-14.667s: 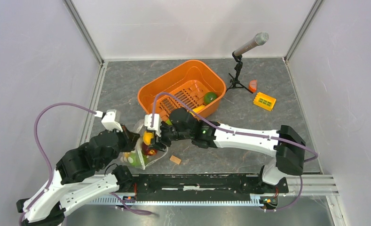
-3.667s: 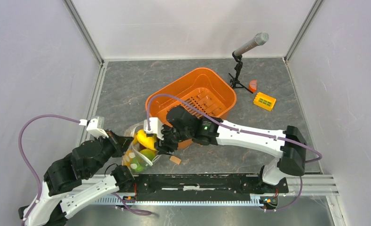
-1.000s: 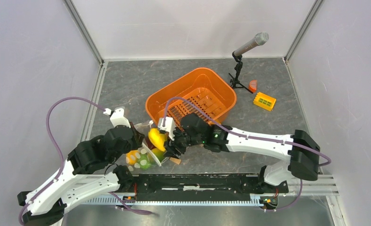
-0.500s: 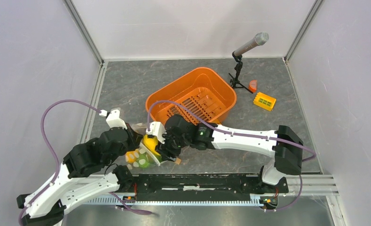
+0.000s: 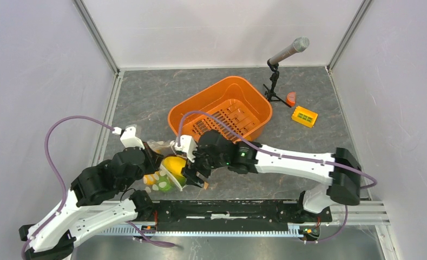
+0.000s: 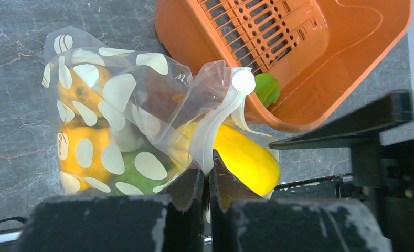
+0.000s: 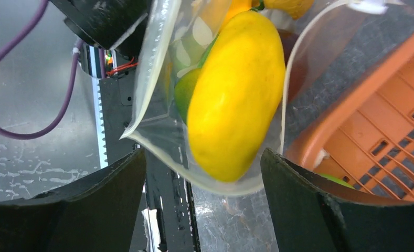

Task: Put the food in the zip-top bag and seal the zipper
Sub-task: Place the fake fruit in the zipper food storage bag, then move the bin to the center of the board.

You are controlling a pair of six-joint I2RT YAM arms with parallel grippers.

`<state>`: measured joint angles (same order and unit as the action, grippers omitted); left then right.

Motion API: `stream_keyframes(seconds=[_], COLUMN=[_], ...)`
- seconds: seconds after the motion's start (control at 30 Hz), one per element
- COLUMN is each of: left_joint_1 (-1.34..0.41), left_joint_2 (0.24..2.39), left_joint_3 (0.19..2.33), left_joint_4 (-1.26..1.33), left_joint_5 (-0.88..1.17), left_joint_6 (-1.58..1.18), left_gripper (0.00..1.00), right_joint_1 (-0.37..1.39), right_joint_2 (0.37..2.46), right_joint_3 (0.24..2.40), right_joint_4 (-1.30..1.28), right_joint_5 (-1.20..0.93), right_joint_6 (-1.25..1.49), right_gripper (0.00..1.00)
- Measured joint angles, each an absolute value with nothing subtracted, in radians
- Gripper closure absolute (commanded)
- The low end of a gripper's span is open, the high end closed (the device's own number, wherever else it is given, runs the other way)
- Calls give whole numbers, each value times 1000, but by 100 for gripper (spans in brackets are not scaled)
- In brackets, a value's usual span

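Note:
The polka-dot zip-top bag (image 5: 158,180) lies at the near left with orange, green and dark red food inside (image 6: 81,152). My left gripper (image 5: 155,161) is shut on the bag's white zipper strip (image 6: 221,118) and holds the mouth up; its closed tips show in the left wrist view (image 6: 209,176). The yellow pepper (image 5: 174,164) sits in the open mouth, partly inside (image 7: 236,94). My right gripper (image 5: 192,174) is open just right of the mouth. Its fingers (image 7: 320,210) stand on either side of the pepper's end without touching it.
The orange basket (image 5: 238,89) stands behind my right arm, and a green piece (image 6: 267,88) shows at its near rim. A microphone on a stand (image 5: 278,62), an orange piece (image 5: 291,98) and a yellow block (image 5: 304,116) are at the back right. A tan cube (image 5: 205,186) lies by my right gripper.
The pepper has sunk further into the bag's mouth. My right gripper pushed left toward the mouth, then drew back a little. My left gripper keeps its hold on the strip.

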<state>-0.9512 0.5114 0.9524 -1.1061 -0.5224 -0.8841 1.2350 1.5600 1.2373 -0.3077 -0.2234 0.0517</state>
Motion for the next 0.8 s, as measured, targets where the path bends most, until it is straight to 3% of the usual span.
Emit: stream_keyframes(seconds=[0.2,0.37,0.47,0.67,0.8], left_joint_1=[-951,-951,-951,-951,-951], left_joint_2=[503,470,448,435,430], left_joint_3=[952,952,953,953,953], left_joint_4=[-1105,-1105,-1106,-1106,-1106], left_joint_5=[-523,-523,-524,-524,-521], left_joint_6=[-884,-884,-884,-884,-878], left_gripper=[91,90,90,90,85], right_joint_1=[1235,1235,1227,1213,1157], right_joint_2=[1341,1096,963,983,1064], right_joint_3=[1096,878,724,656,646], right_joint_4=[-204,-105,-81,-120,-88], right_joint_5=[-129,115,243,351,355], right_joint_6=[53,88,135,239,266], right_gripper=[17,43,52,61,60])
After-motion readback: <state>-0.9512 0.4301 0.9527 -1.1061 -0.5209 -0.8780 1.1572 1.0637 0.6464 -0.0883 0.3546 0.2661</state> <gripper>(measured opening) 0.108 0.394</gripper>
